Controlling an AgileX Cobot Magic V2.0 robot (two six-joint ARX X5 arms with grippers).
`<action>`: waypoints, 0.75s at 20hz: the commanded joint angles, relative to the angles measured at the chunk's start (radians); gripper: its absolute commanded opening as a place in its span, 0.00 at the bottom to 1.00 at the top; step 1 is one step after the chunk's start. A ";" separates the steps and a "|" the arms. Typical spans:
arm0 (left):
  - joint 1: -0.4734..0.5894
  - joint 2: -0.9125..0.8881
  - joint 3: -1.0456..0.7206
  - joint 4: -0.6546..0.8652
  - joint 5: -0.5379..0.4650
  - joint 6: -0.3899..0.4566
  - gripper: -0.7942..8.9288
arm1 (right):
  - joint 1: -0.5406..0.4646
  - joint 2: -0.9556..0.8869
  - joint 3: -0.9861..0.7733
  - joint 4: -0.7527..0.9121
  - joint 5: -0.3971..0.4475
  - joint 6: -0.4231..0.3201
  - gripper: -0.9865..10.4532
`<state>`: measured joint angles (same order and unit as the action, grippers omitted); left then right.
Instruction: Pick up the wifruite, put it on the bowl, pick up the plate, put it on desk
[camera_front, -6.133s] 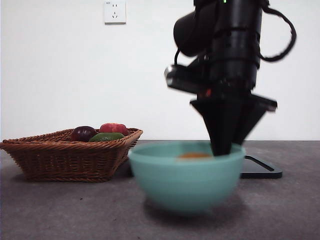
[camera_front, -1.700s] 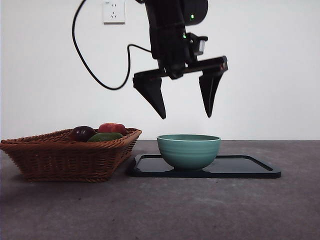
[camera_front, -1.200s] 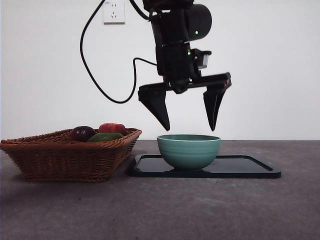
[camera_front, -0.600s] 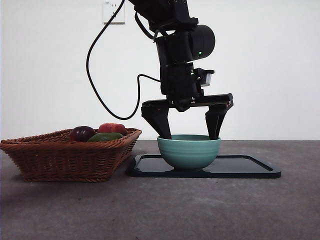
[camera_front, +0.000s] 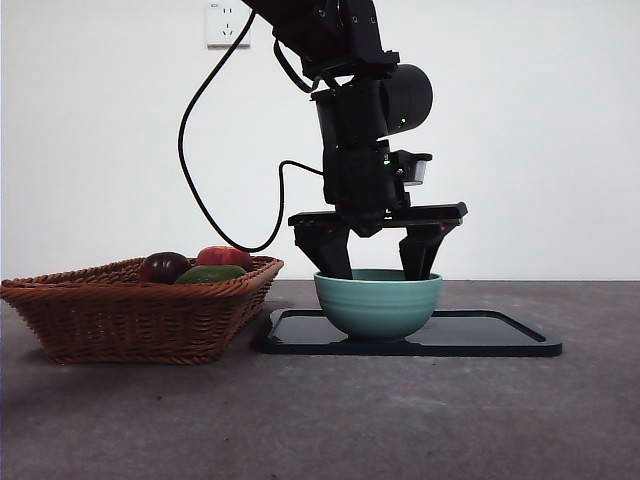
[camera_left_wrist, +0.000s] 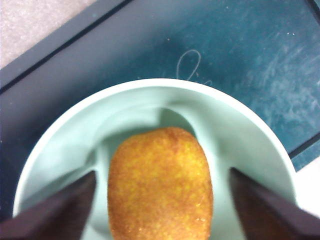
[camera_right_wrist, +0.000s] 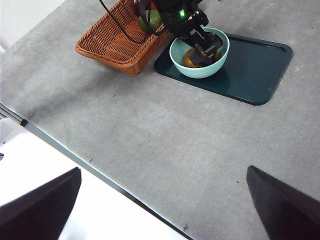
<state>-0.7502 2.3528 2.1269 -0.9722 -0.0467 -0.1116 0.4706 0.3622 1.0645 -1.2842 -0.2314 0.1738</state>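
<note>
The small oval orange-brown fruit, the wifruite (camera_left_wrist: 160, 184), lies on the bottom of the deep round mint-green ceramic bowl (camera_left_wrist: 252, 145), directly between the two black jaws of the left gripper (camera_left_wrist: 160, 200), which stand spread wide apart, one on each side of it and neither touching its skin. Its long axis runs along the direction the jaws point, across the line on which they would shut, so the jaws face its narrower width; a squeeze from here would, I judge, take it across the short side. In the front view the left gripper (camera_front: 380, 262) reaches down into the bowl (camera_front: 378, 305), both jaw tips sunk behind the rim, so the fruit itself is hidden there. The bowl holds nothing else and stands on a flat black rectangular tray (camera_front: 500, 335), which rests on the dark grey-brown matte desk (camera_front: 320, 420). Just beside the tray sits a brown wicker basket (camera_front: 130, 310) holding a dark red fruit (camera_front: 166, 266), a red fruit (camera_front: 226, 256) and a green fruit (camera_front: 212, 273). The right gripper (camera_right_wrist: 165, 205) waits high and well apart from the bowl, its jaws wide open and holding nothing; the left arm is clearly the nearer one.
</note>
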 joint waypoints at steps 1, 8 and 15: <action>-0.005 0.040 0.030 0.002 0.001 0.020 0.45 | 0.005 0.001 0.008 0.005 0.005 0.010 0.62; 0.001 0.042 0.030 0.005 -0.002 0.022 0.36 | 0.005 0.001 0.008 0.004 0.004 0.018 0.62; 0.010 0.042 0.157 -0.104 -0.003 0.024 0.36 | 0.005 0.001 0.008 0.004 0.004 0.021 0.62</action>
<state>-0.7334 2.3657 2.2456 -1.0821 -0.0483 -0.0944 0.4706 0.3622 1.0645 -1.2842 -0.2314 0.1844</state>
